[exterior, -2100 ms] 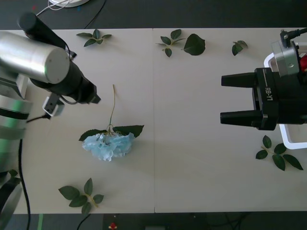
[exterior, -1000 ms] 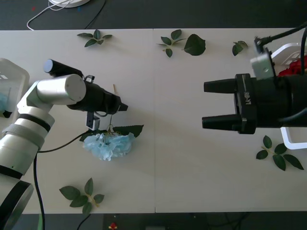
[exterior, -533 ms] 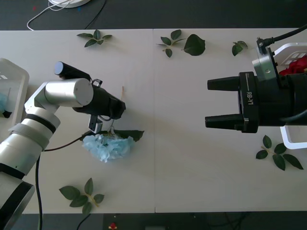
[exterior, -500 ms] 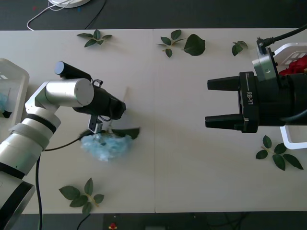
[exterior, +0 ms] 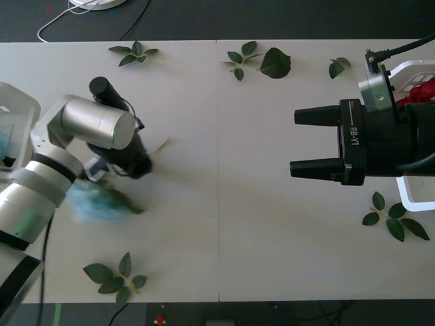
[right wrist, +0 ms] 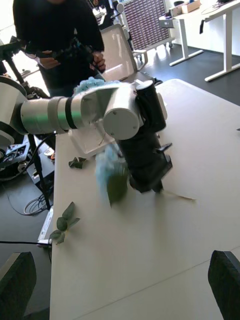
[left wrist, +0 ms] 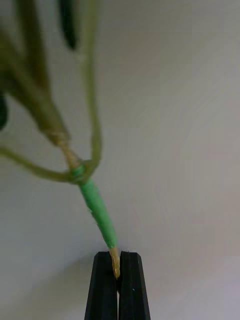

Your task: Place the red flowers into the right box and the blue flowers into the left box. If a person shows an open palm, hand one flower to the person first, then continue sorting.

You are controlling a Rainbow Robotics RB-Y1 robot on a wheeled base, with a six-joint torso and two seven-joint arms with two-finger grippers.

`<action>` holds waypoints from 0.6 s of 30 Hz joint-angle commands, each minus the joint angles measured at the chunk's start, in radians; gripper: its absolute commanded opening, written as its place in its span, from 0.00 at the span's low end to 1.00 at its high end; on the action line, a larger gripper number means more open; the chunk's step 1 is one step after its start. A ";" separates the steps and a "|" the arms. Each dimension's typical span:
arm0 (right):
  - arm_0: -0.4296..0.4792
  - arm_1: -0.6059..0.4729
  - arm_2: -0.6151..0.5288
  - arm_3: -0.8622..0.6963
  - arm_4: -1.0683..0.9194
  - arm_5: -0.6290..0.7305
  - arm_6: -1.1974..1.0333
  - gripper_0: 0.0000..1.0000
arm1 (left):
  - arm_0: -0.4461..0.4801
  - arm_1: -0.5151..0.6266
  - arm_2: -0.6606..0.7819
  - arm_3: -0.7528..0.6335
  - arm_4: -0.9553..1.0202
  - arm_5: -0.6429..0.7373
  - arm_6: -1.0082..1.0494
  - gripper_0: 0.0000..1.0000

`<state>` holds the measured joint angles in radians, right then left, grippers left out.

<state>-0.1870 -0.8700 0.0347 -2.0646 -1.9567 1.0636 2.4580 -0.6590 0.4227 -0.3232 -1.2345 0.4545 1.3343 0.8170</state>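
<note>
My left gripper is shut on the stem of a blue flower, whose pale-blue head hangs blurred left of the gripper, above the table. In the left wrist view the black fingers pinch the stem just below its green part. The right wrist view shows the left arm carrying the blue flower. The left box sits at the table's left edge with another blue flower inside. My right gripper hovers open, with nothing between its fingers, beside the right box, which holds red flowers.
Loose leaf sprigs lie on the table at the far left, far middle, far right, near right and near left. A white cable lies beyond the far edge.
The left gripper came down over the blue flower's stem, shut on it and is now swinging the flower left. The right arm pushed a little toward the table's middle, then held still.
</note>
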 commanded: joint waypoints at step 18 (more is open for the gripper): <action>-0.014 -0.017 -0.006 -0.029 -0.010 -0.017 0.022 1.00 | 0.042 0.225 -0.020 -0.542 -0.231 0.069 -1.039 0.00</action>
<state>-0.1870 -0.8700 0.0347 -2.0656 -1.9573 1.0558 2.4580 -0.6294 0.5786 -0.3525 -1.7304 0.2126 1.4183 -0.1685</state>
